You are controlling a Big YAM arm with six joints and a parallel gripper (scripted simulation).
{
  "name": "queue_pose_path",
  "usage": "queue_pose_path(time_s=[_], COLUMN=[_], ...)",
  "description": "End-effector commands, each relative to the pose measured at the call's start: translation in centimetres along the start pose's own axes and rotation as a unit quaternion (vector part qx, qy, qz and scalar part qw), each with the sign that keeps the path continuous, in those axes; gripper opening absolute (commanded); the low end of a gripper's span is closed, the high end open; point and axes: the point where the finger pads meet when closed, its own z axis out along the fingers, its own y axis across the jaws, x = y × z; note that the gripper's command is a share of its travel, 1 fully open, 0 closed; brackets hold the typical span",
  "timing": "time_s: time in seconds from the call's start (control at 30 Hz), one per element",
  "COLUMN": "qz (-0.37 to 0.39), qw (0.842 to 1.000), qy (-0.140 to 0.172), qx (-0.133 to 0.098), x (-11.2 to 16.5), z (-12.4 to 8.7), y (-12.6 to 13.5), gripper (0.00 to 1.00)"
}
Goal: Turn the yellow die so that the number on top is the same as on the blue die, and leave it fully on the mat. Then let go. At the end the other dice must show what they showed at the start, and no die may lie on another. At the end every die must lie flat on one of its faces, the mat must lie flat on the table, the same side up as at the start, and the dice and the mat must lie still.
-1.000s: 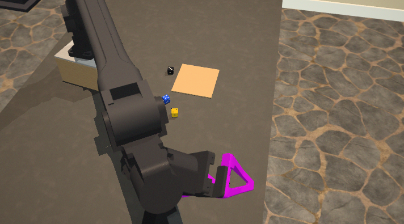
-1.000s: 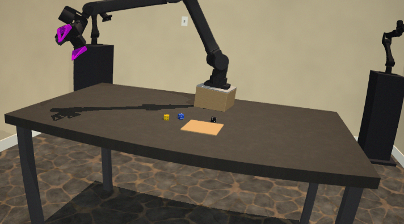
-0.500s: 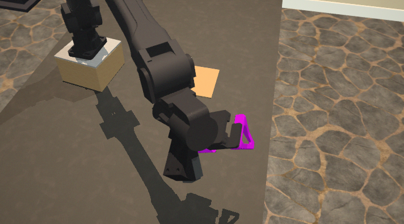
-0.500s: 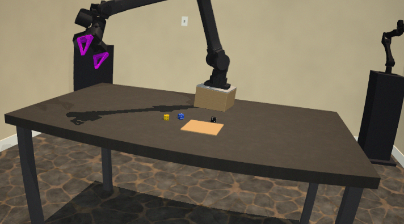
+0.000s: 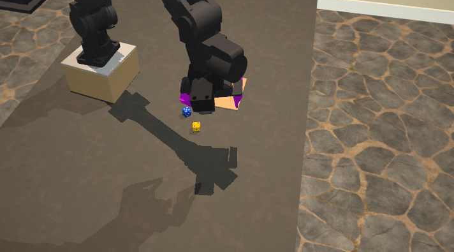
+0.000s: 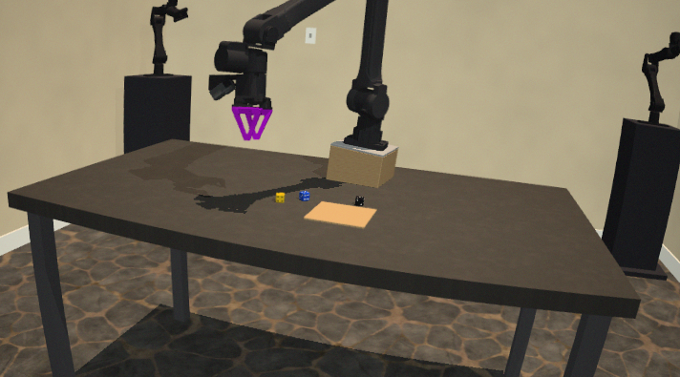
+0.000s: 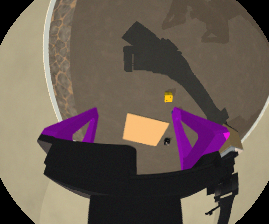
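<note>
The yellow die lies on the bare table, off the mat, and also shows in the exterior view and the wrist view. The blue die lies just behind it, also off the mat. The orange mat lies flat on the table; in the top view the arm hides most of the mat. My gripper, with purple fingers, hangs open and empty high above the table, well above the dice. In the wrist view the gripper frames the mat.
A black die lies at the mat's far edge, off the mat; it also shows in the wrist view. The arm's wooden base block stands behind the dice. Black pedestals stand beyond the table at left and right.
</note>
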Motion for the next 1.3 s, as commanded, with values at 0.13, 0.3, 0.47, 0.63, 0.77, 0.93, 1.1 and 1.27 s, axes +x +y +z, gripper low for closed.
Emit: queue_pose_path(time_s=[0.13,0.3,0.47,0.63,0.77,0.93,1.1,1.27], qz=[-0.057,-0.062,-0.060,-0.060,-0.064,-0.113,-0.224,-0.289], qw=[0.997,0.995,0.996,0.996,0.996,0.991,0.972,0.955], qy=[-0.028,-0.030,-0.036,-0.036,-0.036,-0.019,-0.010,-0.014], qx=[0.043,0.067,0.058,0.058,0.059,0.075,0.076,0.069], x=[5.0,5.9,5.1,5.1,5.1,5.8,5.8,5.7], z=[-0.1,0.2,-0.3,-0.3,-0.2,1.8,2.7,2.4], y=[-4.1,-6.2,-4.8,-4.8,-4.9,-6.5,-6.6,-6.3], gripper=[1.00,1.00,1.00,1.00,1.00,1.00,1.00,1.00])
